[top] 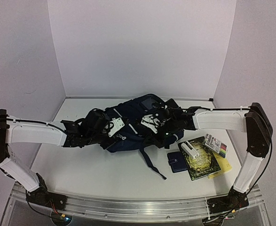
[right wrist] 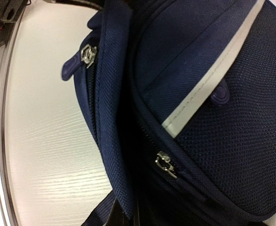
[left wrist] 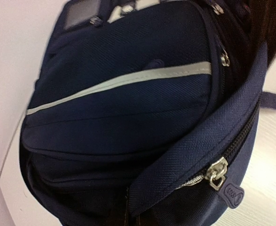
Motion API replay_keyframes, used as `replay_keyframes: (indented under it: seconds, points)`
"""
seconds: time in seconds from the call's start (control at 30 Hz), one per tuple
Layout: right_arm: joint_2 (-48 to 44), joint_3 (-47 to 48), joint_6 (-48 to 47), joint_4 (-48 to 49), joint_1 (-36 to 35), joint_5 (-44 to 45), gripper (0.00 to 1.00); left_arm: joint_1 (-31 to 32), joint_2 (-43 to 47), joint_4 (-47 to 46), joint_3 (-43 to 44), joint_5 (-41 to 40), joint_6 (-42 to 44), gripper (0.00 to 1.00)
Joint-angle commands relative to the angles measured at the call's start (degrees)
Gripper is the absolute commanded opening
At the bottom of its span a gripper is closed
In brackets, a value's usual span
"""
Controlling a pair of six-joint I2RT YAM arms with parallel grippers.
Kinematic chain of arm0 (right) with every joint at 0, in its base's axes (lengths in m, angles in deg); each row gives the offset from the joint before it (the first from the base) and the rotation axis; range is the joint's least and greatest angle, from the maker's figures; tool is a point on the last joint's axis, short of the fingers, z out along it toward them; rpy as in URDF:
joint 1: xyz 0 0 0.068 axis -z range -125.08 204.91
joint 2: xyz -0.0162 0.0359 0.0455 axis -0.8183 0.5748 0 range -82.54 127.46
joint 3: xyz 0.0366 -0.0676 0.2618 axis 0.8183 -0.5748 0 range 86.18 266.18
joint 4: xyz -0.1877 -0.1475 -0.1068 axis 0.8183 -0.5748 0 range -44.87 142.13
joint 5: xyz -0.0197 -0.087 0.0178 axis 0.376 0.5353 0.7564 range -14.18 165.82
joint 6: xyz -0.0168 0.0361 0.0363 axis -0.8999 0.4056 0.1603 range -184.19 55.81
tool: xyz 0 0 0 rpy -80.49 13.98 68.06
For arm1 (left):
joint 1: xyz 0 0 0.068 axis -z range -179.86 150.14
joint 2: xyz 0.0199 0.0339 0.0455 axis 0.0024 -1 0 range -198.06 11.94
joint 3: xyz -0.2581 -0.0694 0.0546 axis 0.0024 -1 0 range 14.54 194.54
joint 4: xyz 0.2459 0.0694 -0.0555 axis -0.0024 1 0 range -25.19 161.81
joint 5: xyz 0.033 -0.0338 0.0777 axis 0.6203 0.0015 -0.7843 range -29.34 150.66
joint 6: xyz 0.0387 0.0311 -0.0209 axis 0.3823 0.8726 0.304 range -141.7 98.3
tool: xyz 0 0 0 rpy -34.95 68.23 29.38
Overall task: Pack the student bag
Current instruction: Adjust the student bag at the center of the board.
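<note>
Two grippers, left [top: 101, 124] and right [top: 157, 117], sit pressed shut at the student bag [top: 127, 139] lying between them, fabric pinched or not I can't tell; opening step, I judge, next spreading the zip flap [left wrist: 194, 155] for the wallet [top: 177, 161].

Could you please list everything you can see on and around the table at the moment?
student bag: one, navy with white stripes, lying mid-table
wallet: one, navy, right of the bag's loose strap
book: one, dark with gold pattern, right of the wallet
small box: one, white, on the book
marker pack: one, mixed colours, at the book's far right corner
sheet: one, yellow, under the book's right edge
table: one, white
left gripper: one, black and white, shut, at the bag's left side
right gripper: one, black and white, shut, at the bag's right side
</note>
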Motion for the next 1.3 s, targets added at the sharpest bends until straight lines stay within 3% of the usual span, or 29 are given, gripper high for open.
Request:
replay_keyframes:
  seconds: [0.0,0.13,0.2,0.47,0.57,0.7,0.77,0.83,0.9,1.07,1.27]
  points:
    - [-4.83,2.65,0.04,-0.15,-0.49,-5.46,0.0,2.31,6.7,-24.91,-2.28,-11.94,4.19,0.0]
    - [-4.87,3.1,-0.27,-0.27,-0.5,-4.3,0.0,5.34,5.36,-35.45,-5.97,-17.36,9.45,0.0]
    - [-5.0,3.34,-0.4,-0.27,-0.49,-3.25,0.0,5.1,5.06,-37.58,-8.43,-18.34,5.92,0.0]
    - [-3.88,4.67,1.84,1.28,-0.49,0.81,0.0,5.15,-4.88,-25.15,-7.28,-26.95,-12.05,0.03]
    - [-4.08,4.49,2.34,1.59,-0.49,-0.16,0.0,5.1,-5.42,-20.03,-6.73,-24.3,-17.21,0.2]
    - [-4.47,3.97,1.7,1.57,-0.49,0.32,0.0,5.06,-1.83,-12.43,-6.55,-19.63,-23.19,0.61]
    - [-4.57,3.52,1.37,1.59,-0.48,0.29,0.0,4.81,0.0,-7.53,-6.01,-18.92,-27.75,0.69]
    - [-4.42,3.29,1.32,1.58,-0.47,0.15,0.0,3.68,2.73,-1.98,-5.76,-16.55,-33.25,0.71]
    - [-4.14,3.06,1.32,1.63,-0.5,0.21,0.0,0.72,5.95,2.52,-6.17,-9.12,-40.33,0.69]
    - [-2.88,2.18,2.66,2.05,-0.5,0.2,0.0,-4.25,15.22,3.83,-12.1,3.8,-56.32,0.66]
    - [-1.26,1.31,5.79,3.29,-1.14,-1.96,0.0,-5.2,19.98,3.23,-18.36,3.02,-76.1,0.66]
